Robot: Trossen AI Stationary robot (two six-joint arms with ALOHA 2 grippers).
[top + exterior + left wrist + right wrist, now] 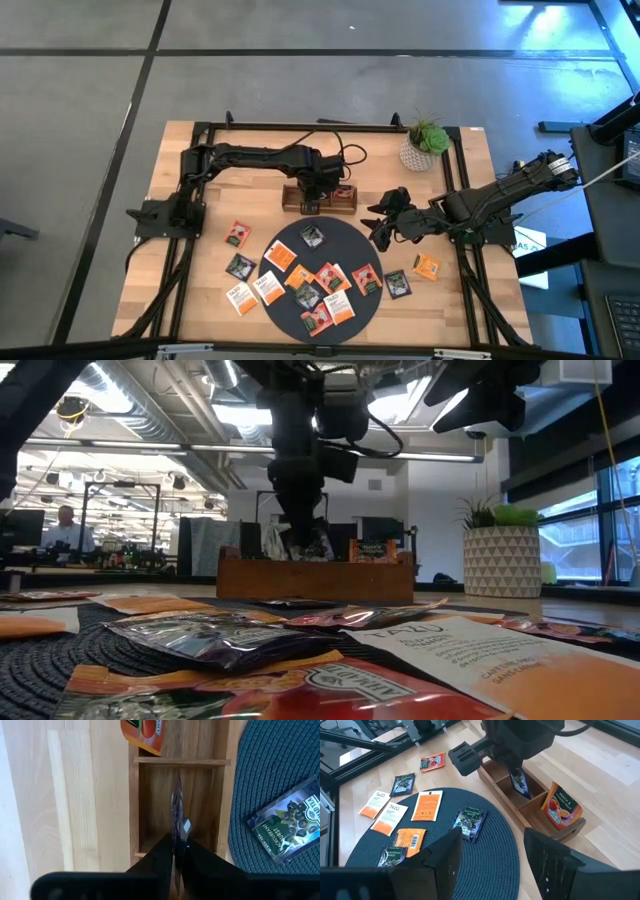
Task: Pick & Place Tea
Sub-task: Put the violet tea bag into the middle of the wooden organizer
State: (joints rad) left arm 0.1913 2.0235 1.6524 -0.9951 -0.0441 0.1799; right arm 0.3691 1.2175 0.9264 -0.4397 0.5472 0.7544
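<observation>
Left gripper [174, 851] jaws clenched on a dark tea sachet [520, 782], held on edge, long axis vertical, lower edge down inside the middle compartment of the wooden tray [290, 203]; touching the floor or not, can't tell. Orange sachet [560, 805] stands tilted in an end compartment. Right gripper [378, 226] jaws released, over the dark round mat [352, 238] edge. Other sachets lie flat on mat and wooden counter [180, 290]. Potted plant [426, 146] at the counter's back; office room behind.

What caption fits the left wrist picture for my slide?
Left end effector lowers a dark tea sachet edge-on into the wooden tray.
</observation>
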